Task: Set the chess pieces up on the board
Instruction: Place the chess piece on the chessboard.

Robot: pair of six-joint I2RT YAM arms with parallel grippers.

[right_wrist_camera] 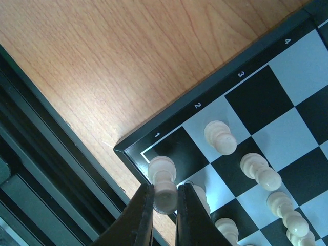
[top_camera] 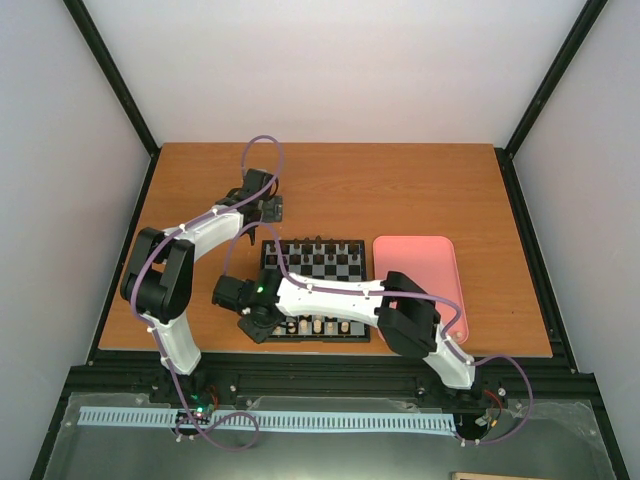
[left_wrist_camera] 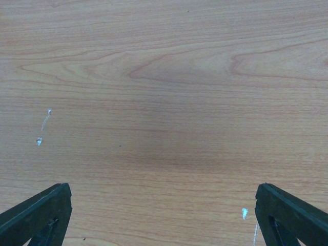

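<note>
Your right gripper [right_wrist_camera: 165, 192] is shut tight on one pale piece [right_wrist_camera: 162, 177]. It holds that piece over the near left corner square of the board [right_wrist_camera: 220, 84], right by the number 1. You cannot tell if the piece touches the square. More pale pieces [right_wrist_camera: 220, 137] stand on the squares beside it, in rows along the near side. Dark pieces [top_camera: 318, 247] stand on the far rows. Your left gripper [left_wrist_camera: 164, 215] is wide open and holds nothing. It hangs over the bare table [left_wrist_camera: 164, 77], just past the far left corner of the board. A pink tray [top_camera: 440, 250] lies just to the right of the board.
</note>
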